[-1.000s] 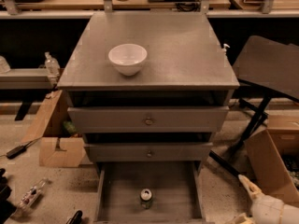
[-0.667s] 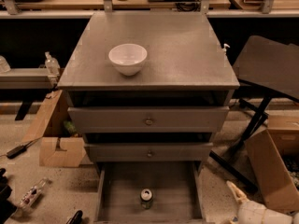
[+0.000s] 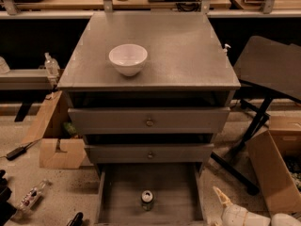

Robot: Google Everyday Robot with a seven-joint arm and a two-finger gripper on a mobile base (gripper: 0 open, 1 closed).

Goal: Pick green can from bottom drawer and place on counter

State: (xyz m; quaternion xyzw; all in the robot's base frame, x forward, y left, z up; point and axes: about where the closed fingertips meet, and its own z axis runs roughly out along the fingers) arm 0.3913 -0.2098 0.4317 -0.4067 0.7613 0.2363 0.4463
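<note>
The green can (image 3: 147,200) stands upright on the floor of the open bottom drawer (image 3: 122,192), near its front middle, its silver lid facing up. The counter (image 3: 178,55) is the grey top of the cabinet and carries a white bowl (image 3: 128,59) at its left. My gripper (image 3: 217,193) comes in at the bottom right, a pale pointed finger just right of the drawer's right wall, level with the can and apart from it. It holds nothing that I can see.
Two shut drawer fronts with brass knobs (image 3: 149,122) sit above the open drawer. Cardboard boxes lie on the floor at the left (image 3: 59,147) and right (image 3: 275,173). A dark folding table (image 3: 273,65) stands at the right. A clear bottle (image 3: 32,195) lies on the floor at the left.
My gripper has moved left and slightly down along the bottom right, closer to the drawer's right side. The can, bowl and drawers have not moved.
</note>
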